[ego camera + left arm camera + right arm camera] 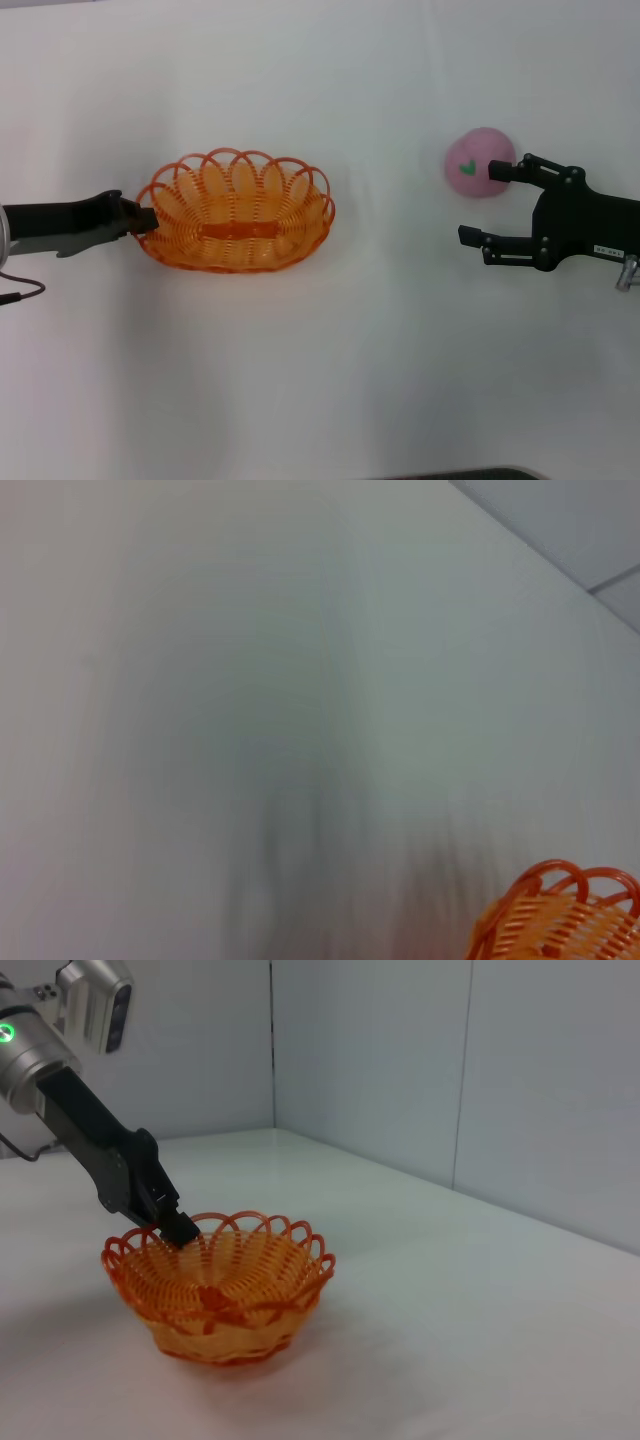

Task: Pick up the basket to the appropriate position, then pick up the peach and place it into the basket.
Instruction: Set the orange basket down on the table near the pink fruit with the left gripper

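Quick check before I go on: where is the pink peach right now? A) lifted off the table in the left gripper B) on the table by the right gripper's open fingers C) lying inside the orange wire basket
B: the round pink peach sits on the white table at the open right gripper, while the oval orange looped-wire basket holds nothing and the left gripper is at its rim.

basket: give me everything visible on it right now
The basket is a shallow oval of looped orange plastic wire with a scalloped rim and a solid orange strip along its bottom. It sits upright and empty on the white table. The left gripper meets its left rim.
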`<state>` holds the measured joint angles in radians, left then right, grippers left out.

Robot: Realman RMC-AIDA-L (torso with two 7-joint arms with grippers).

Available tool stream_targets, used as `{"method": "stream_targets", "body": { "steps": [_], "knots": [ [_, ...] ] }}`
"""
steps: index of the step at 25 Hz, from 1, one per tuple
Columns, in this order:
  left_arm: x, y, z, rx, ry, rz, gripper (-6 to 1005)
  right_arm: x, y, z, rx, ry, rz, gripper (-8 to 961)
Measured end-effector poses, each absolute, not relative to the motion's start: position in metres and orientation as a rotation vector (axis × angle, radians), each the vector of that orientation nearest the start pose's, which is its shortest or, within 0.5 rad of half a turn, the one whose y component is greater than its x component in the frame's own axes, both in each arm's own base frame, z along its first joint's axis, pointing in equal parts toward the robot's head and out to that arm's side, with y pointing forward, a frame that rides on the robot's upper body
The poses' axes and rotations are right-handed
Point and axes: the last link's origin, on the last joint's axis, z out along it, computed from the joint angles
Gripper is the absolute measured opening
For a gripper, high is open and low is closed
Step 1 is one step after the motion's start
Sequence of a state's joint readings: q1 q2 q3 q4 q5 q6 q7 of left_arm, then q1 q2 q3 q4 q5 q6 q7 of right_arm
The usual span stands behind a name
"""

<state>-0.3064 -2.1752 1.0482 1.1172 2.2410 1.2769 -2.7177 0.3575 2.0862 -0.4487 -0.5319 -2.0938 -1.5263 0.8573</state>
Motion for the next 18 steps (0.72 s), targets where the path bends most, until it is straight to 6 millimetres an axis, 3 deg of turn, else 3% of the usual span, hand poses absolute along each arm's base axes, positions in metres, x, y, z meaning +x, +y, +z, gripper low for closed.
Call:
{"method": "stream_targets", "body": {
  "steps": [18],
  "knots": [
    [-0.2853, 0.3097, -0.0161, -1.983, -1.938, -0.414, 52, 0.3374, 0.2704, -0.0060, -2.551, 0.381, 0.564, 946]
  ]
}}
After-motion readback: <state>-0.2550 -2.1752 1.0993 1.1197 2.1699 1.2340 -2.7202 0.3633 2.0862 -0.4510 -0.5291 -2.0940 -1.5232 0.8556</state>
